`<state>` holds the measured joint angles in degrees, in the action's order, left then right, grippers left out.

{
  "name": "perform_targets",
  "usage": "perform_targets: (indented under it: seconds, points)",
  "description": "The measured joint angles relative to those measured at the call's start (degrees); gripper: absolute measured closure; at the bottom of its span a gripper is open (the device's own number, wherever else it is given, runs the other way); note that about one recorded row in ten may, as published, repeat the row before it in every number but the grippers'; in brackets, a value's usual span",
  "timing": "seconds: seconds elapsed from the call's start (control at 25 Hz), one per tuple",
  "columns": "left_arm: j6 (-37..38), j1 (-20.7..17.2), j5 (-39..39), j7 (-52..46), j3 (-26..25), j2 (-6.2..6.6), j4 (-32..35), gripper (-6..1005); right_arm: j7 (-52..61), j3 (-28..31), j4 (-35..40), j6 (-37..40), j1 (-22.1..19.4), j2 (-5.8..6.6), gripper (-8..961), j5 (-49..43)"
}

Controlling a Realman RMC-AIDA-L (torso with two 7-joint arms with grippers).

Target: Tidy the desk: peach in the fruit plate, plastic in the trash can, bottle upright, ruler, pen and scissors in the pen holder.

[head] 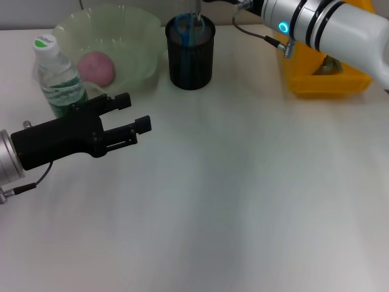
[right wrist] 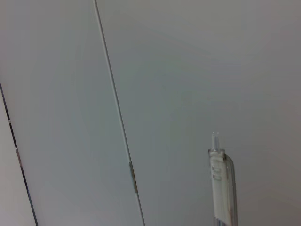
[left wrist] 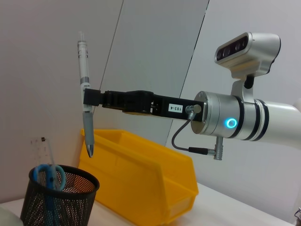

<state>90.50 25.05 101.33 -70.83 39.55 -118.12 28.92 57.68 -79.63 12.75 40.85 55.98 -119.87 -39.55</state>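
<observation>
Left wrist view shows the right gripper grasping the pen upright above the pen holder; left gripper hovers released.

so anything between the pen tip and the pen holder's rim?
Nothing. In the left wrist view the right gripper holds the pen upright, its tip above the pen holder; only open air between.

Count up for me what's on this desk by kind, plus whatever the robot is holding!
Fruit: 1, the peach in the fruit plate
Containers: 3, fruit plate, pen holder, yellow bin
Bottles: 1, bottle upright
Stationery: 3, scissors and ruler in the pen holder, pen held above it by the right end effector
Total: 8
</observation>
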Motion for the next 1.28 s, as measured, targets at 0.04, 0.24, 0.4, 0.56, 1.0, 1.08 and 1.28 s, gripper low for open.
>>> perform_targets:
  seconds: [0.04,0.24,0.4,0.56,1.0,1.08,1.28]
  points:
    - [0.00,0.00,0.00,0.00,0.00,0.00,0.00,216,0.13,0.00,0.00,-0.03,0.00,0.00,776,0.00]
    - [0.37,-0.09,0.00,0.11,0.00,0.00,0.00,216,0.43,0.00,0.00,-0.30,-0.08,0.00,773,0.31]
    - [0.45,-0.09,-0.02,0.12,0.00,0.00,0.00,216,0.55,0.00,-0.03,-0.28,-0.08,0.00,771,0.42]
    - [0.53,-0.09,-0.04,0.14,0.00,0.00,0.00,216,0.71,0.11,-0.08,-0.03,-0.20,0.00,577,0.48]
    - [0.87,-0.09,-0.09,0.13,0.00,-0.01,0.00,216,1.85,0.16,0.82,0.81,-1.84,0.00,309,0.54]
    - [0.93,-0.09,-0.08,0.09,0.00,-0.03,0.00,216,2.64,0.26,1.74,2.11,-3.22,0.03,262,0.52]
    - [1.48,-0.05,0.18,-0.10,0.07,-0.07,-0.08,216,4.57,0.02,6.32,10.40,-10.37,0.52,200,-0.15]
